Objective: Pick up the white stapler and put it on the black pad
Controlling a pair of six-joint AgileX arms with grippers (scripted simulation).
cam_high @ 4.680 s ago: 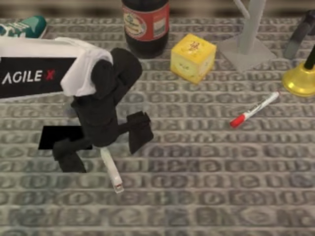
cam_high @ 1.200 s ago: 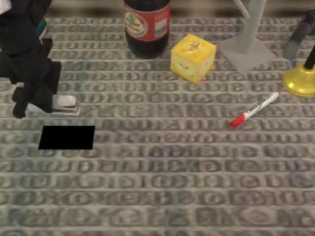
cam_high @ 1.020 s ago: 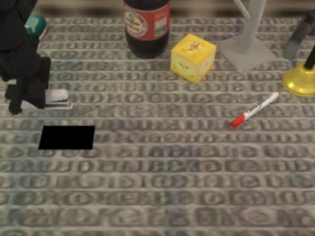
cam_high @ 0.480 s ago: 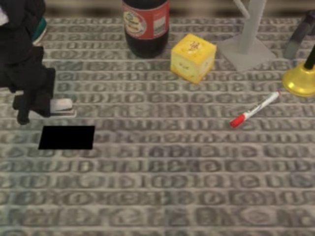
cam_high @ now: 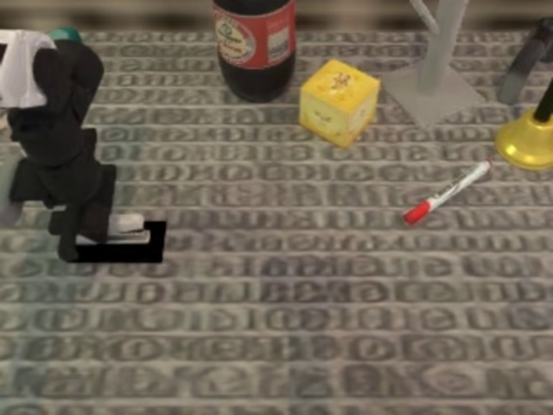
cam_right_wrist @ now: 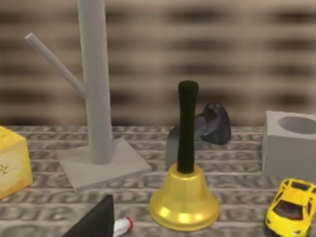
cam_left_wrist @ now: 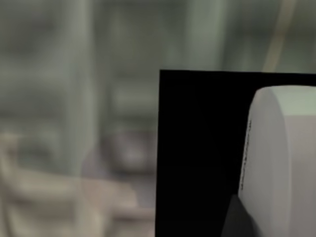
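My left gripper (cam_high: 86, 226) hangs low over the left end of the black pad (cam_high: 143, 252), fingers clamped on the white stapler (cam_high: 130, 225), which lies level with its free end reaching out over the pad's upper edge. I judge the stapler is held flat and close to the surface so it can be let go without toppling or sliding off. The left wrist view backs this: the stapler's rounded white end (cam_left_wrist: 284, 158) sits directly above the pad's black face (cam_left_wrist: 197, 148). Whether it already touches the pad, I cannot tell.

My right arm stays parked off the table's right side; only a dark sliver of its gripper (cam_right_wrist: 96, 219) shows in its own wrist view, too little to judge the fingers.

The count: one stapler, one pad. Around them stand one cola bottle (cam_high: 255, 43), one yellow cube (cam_high: 339, 101), one red-capped marker (cam_high: 447, 194), one brass bell (cam_high: 529, 134), one grey stand (cam_high: 432, 78) and one yellow toy car (cam_right_wrist: 291, 207).
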